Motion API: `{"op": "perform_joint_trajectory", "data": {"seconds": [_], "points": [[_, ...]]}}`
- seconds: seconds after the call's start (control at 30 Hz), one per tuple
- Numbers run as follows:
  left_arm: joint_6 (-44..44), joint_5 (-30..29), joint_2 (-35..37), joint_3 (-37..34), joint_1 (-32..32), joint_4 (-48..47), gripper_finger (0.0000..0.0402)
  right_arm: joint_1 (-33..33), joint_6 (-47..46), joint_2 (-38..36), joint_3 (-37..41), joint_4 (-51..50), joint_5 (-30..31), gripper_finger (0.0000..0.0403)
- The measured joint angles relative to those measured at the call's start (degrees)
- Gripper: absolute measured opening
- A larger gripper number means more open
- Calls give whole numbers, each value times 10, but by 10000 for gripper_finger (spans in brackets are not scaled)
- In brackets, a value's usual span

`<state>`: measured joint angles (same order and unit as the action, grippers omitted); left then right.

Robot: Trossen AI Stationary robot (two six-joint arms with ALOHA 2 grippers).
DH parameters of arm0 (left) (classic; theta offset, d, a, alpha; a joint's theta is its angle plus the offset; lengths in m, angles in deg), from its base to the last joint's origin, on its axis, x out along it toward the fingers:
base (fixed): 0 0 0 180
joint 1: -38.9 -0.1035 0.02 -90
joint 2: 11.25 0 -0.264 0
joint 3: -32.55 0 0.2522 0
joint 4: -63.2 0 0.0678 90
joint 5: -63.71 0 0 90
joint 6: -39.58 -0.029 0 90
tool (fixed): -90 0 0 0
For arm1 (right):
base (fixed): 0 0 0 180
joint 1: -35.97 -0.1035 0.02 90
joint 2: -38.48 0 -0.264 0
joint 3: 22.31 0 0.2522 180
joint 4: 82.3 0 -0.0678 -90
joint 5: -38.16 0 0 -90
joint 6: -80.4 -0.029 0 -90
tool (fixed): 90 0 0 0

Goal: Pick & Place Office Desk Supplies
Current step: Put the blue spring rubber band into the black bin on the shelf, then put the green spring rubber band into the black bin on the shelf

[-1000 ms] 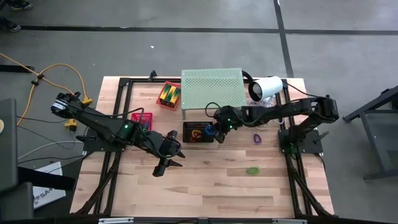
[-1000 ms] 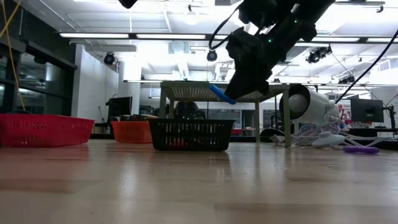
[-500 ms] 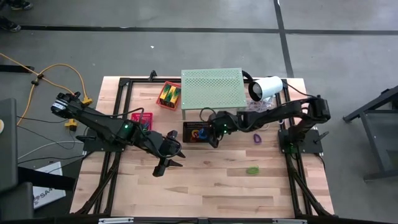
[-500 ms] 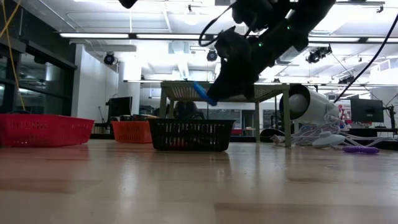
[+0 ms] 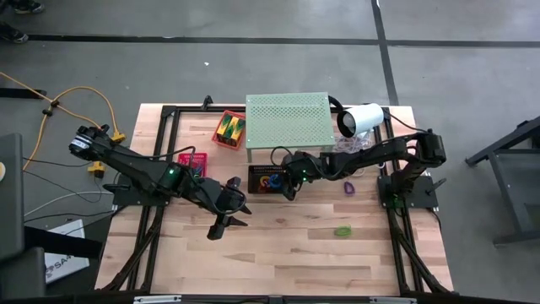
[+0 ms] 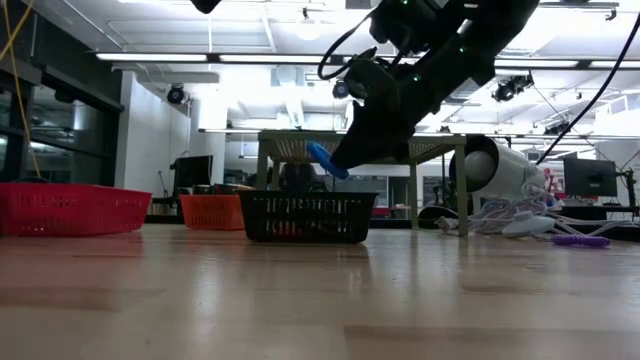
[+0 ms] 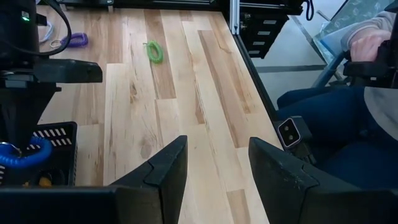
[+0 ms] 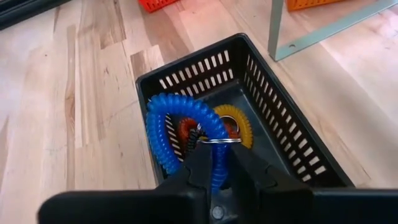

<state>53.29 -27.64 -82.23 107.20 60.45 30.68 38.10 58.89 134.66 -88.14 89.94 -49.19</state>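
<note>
The right gripper (image 8: 214, 163) hangs over the black basket (image 5: 263, 180), which sits near the middle of the bench just in front of the pale-green perforated shelf (image 5: 287, 119); its fingers are pinched on a blue coil loop (image 8: 180, 135), which dangles above the basket's open top (image 6: 327, 160); inside the basket lie a yellow coil (image 8: 239, 123) and an orange-red one (image 8: 186, 129), partly hidden by the blue loop and the fingers; the left gripper (image 5: 226, 221) waits over bare wood left of centre, its fingers (image 7: 163, 167) spread with nothing between them; the front half of the bench (image 5: 287, 253) is open boards, broken only by a green coil loop (image 5: 342, 230) toward the front right; a purple loop (image 5: 348, 187) lies right of the basket, near the right arm's base; a red bin (image 5: 229, 129) of yellow-and-green pieces stands beside the shelf's left edge, a smaller red basket (image 5: 195, 160) nearer the left arm, its contents too small to tell; a white cylindrical device (image 5: 360, 119) lies at the back right corner; a seated person's sleeve (image 7: 373, 43) shows past the bench edge, cut off by the frame.
</note>
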Motion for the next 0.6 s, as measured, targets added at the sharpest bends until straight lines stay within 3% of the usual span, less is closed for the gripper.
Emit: {"op": "perform_joint_trajectory", "data": {"seconds": [0.3, 0.6], "points": [[0, 0, 0, 0, 0, 0, 166, 0, 3, 0, 0, 0, 0, 73], [0, 0, 0, 0, 0, 0, 166, 0, 2, 0, 0, 0, -15, 79]]}}
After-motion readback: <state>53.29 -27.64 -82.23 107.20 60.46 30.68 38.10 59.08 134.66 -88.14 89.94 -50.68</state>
